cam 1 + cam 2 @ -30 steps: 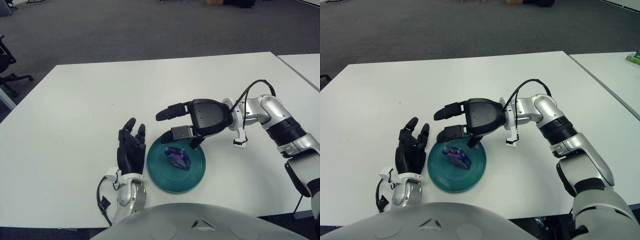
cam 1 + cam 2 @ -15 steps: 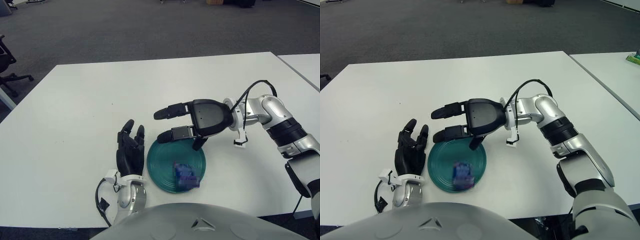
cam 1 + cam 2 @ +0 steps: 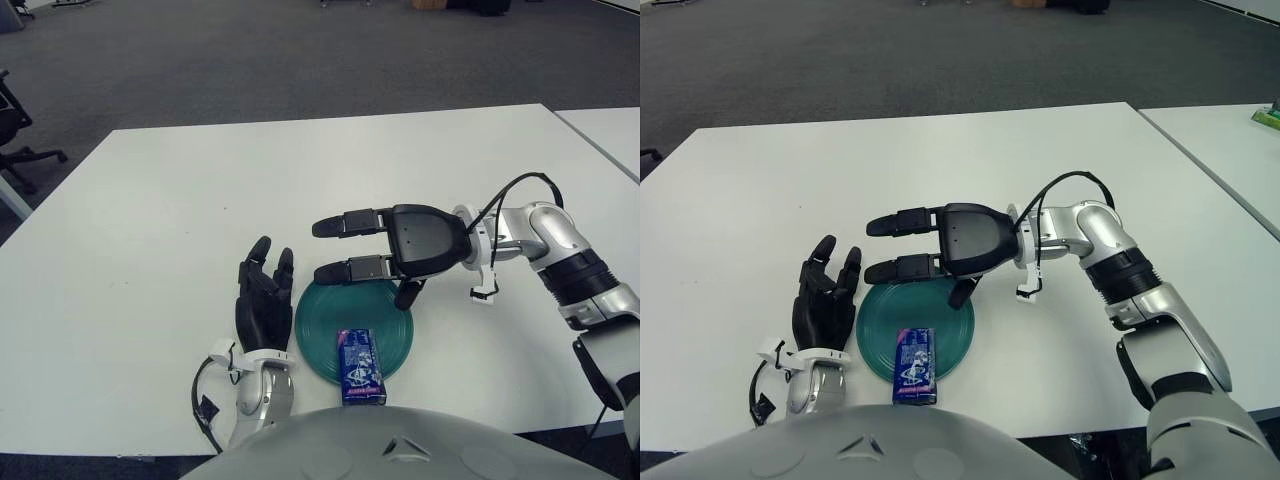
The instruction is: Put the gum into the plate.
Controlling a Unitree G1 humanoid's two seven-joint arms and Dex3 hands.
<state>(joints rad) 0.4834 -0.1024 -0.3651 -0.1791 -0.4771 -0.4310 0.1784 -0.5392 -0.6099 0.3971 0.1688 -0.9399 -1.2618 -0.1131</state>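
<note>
On a white table (image 3: 150, 210) set in a carpeted office, the left hand (image 3: 262, 301) is being held palm-up just beside the left rim of a teal plate (image 3: 325, 315), its black fingers (image 3: 259, 256) being kept loosely spread and straight, with nothing gripped in them. A black cable (image 3: 203, 400) is being looped beside its silver wrist at the near table edge.

The plate is being shown flat on the table near the robot's body. The gum (image 3: 359, 365), a small dark blue pack with pale printing, is being seen lying flat over the plate's near rim, its far end inside the dish and its near end jutting out past the edge toward the robot; whether that near end is touching the table cannot be told.

Above the plate's far edge, the right hand (image 3: 372, 250) is being held out with its fingers (image 3: 345, 224) stretched wide toward the left, two long fingers one above the other and a thumb pointing down near the plate's far right rim. Nothing is being held in it, and it is being kept clear of the gum pack. The silver right forearm (image 3: 545, 240) is being extended in from the right, a black cable (image 3: 505, 190) being arched over its wrist.
</note>
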